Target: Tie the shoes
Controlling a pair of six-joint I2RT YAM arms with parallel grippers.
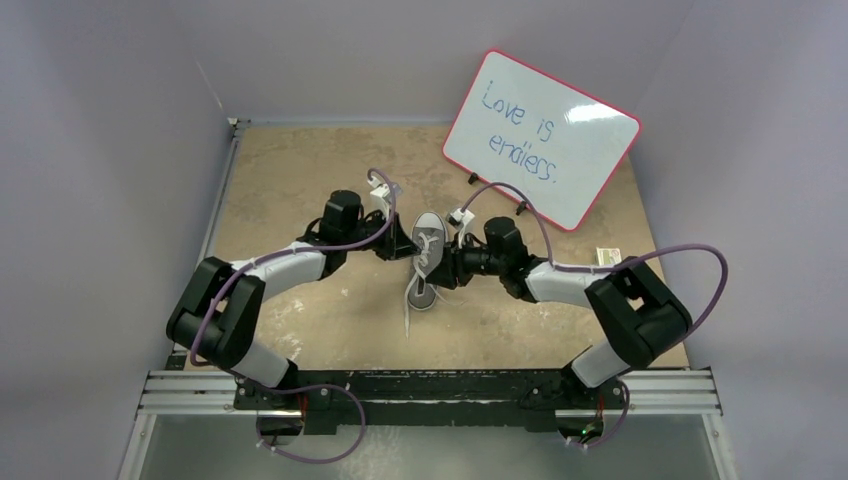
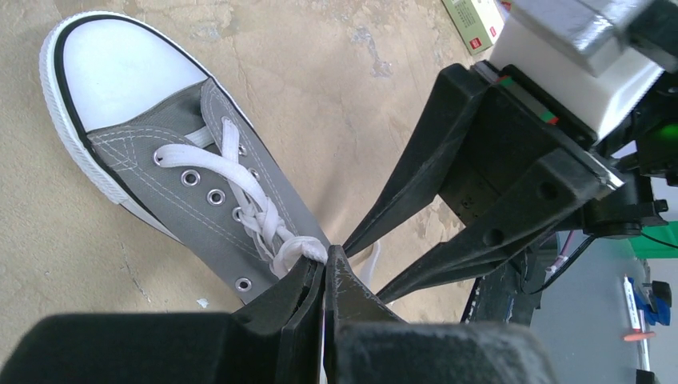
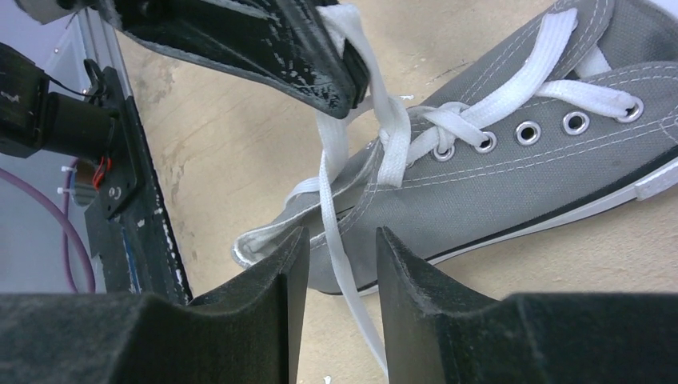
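Note:
A small grey canvas shoe (image 1: 428, 262) with a white toe cap lies mid-table, toe pointing away from the arms. Its white laces (image 2: 240, 172) are crossed over the tongue. My left gripper (image 2: 326, 253) is shut on a bunched bit of lace just off the shoe's upper eyelets. From that pinch one lace strand (image 3: 326, 184) hangs down and passes through the gap of my right gripper (image 3: 341, 234), which stands open on the shoe's other side; neither finger presses the strand. A loose lace end (image 1: 408, 318) trails on the table toward the arms.
A red-framed whiteboard (image 1: 540, 135) reading "Love is endless." leans at the back right. A small box (image 1: 608, 257) lies at the right, near the right arm. The metal rail (image 1: 430, 390) runs along the near edge, and walls close the left and back sides.

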